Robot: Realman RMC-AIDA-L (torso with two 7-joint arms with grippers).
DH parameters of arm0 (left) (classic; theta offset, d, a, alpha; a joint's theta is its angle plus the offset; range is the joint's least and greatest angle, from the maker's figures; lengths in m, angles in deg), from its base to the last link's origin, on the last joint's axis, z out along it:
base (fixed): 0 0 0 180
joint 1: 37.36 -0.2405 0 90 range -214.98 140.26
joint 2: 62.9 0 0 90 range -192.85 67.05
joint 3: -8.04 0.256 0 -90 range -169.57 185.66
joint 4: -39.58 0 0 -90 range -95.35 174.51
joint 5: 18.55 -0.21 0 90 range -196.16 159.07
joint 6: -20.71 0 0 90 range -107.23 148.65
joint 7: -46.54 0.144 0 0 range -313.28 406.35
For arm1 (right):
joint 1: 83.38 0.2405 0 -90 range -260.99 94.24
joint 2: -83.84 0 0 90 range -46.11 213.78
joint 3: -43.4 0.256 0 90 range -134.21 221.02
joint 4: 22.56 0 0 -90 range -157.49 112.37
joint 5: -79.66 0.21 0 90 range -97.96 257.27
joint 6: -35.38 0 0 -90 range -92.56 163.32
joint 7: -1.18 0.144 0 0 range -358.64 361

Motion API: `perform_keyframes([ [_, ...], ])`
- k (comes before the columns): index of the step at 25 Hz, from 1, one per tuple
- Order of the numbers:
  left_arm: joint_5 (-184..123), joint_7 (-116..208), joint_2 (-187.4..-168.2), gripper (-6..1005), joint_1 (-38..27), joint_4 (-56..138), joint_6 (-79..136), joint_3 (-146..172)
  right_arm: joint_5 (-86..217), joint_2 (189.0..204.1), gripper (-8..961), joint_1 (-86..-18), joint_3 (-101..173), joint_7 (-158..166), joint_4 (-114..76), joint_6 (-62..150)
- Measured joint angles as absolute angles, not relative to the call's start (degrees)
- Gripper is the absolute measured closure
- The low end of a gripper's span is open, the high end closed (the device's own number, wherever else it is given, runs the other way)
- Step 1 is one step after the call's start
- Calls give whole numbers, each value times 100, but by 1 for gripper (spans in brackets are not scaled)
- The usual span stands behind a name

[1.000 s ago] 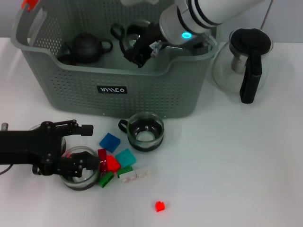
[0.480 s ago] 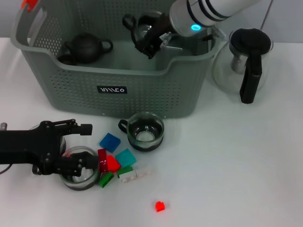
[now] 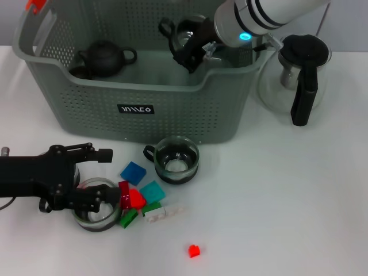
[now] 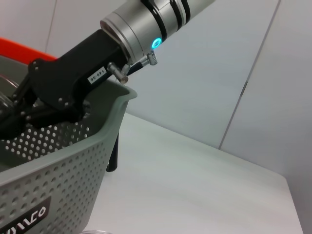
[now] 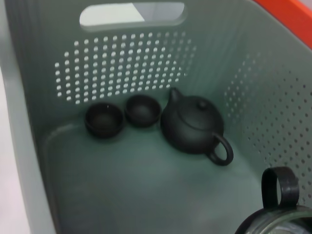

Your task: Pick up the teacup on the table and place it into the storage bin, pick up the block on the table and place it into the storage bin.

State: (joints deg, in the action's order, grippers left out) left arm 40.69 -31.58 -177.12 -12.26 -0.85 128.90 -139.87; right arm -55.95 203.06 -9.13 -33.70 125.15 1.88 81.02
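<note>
My right gripper is shut on a glass teacup with a black handle, held over the right part of the grey-green storage bin. The right wrist view shows that cup's rim and handle above the bin floor. My left gripper is held open above the table at the lower left, its lower finger over a second glass teacup. A third teacup stands in front of the bin. Blocks lie beside the left gripper: blue, teal, red, green, white.
Inside the bin sit a black teapot and two small black cups. A glass kettle with a black handle stands right of the bin. A small red block lies alone near the front edge. The left wrist view shows the right arm over the bin's corner.
My right gripper has carried the teacup rightward and a little farther back over the bin. The left gripper has stayed where it was.
</note>
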Motion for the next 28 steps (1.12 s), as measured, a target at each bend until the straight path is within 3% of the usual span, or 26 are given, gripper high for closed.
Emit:
perform_keyframes([
  [28,4060,-3182,-17716,51,-1231,-75,12872,-13934,-5649,20311,859,-1015,-3371,12572,174,8166],
])
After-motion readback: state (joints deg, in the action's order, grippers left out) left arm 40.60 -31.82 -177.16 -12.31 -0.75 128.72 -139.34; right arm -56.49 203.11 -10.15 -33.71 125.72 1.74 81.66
